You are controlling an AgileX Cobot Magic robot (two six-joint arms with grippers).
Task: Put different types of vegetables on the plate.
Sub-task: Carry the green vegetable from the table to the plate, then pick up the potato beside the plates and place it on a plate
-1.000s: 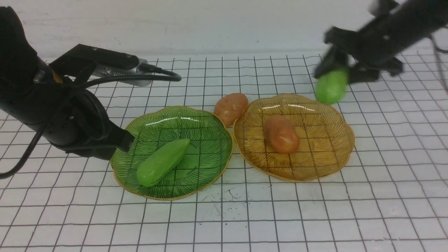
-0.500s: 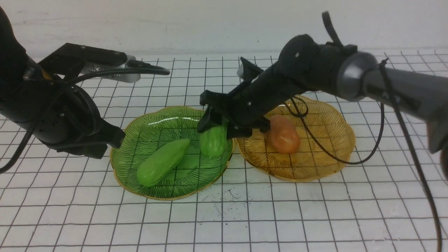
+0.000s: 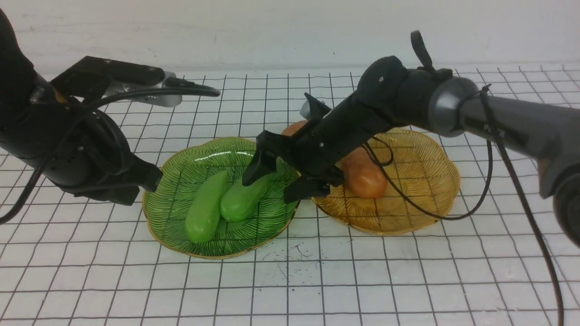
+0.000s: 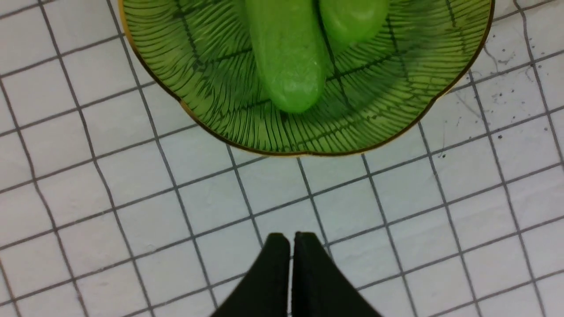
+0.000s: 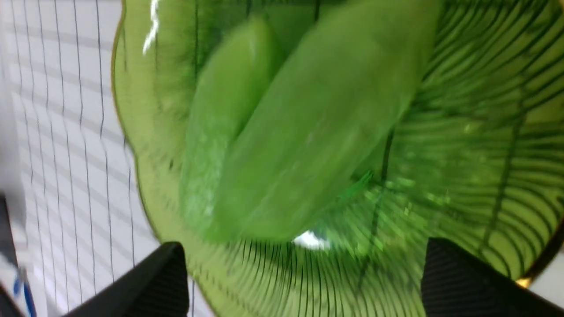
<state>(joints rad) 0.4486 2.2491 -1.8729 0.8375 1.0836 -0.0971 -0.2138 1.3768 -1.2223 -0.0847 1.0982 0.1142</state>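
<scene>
Two light-green cucumber-like vegetables lie side by side in the green plate [image 3: 181, 172]: one on the left [image 3: 204, 209] and one on the right [image 3: 242, 199]. Both show in the left wrist view [image 4: 286, 57] [image 4: 352, 17] and, blurred, in the right wrist view [image 5: 220, 123] [image 5: 326, 123]. My right gripper [image 3: 272, 181] is open just above the right cucumber, its jaws wide apart and empty [image 5: 304, 277]. One orange-brown potato [image 3: 364, 174] lies in the amber plate [image 3: 421, 181]. The other potato [image 3: 292, 128] is mostly hidden behind my right arm. My left gripper [image 4: 291, 237] is shut and empty, beside the green plate.
The white gridded table [image 3: 317, 290] runs to a white wall at the back. My left arm [image 3: 68, 149] is held well up at the left of the green plate. A cable [image 3: 453, 199] from my right arm loops over the amber plate.
My right arm swung in from the far right with the second cucumber, lowered it into the green plate and let go. The first cucumber got pushed more upright. The left arm barely moved.
</scene>
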